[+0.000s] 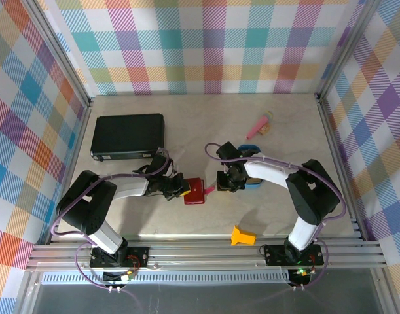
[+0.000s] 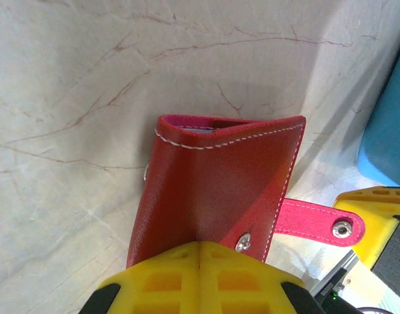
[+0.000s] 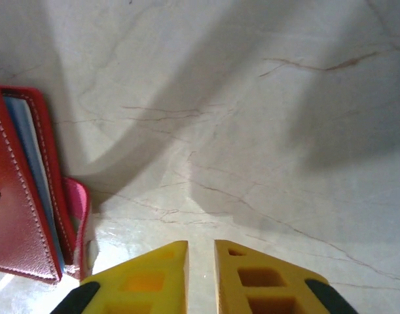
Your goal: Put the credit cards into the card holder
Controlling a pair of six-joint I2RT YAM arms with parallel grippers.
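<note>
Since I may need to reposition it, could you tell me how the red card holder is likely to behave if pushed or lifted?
The card holder looks like thin stitched leather, so it is probably light and somewhat floppy; its cover gapes at the edge away from the left gripper. Being flat-sided, it should slide rather than roll. Its loose snap tab may drag or catch.
</note>
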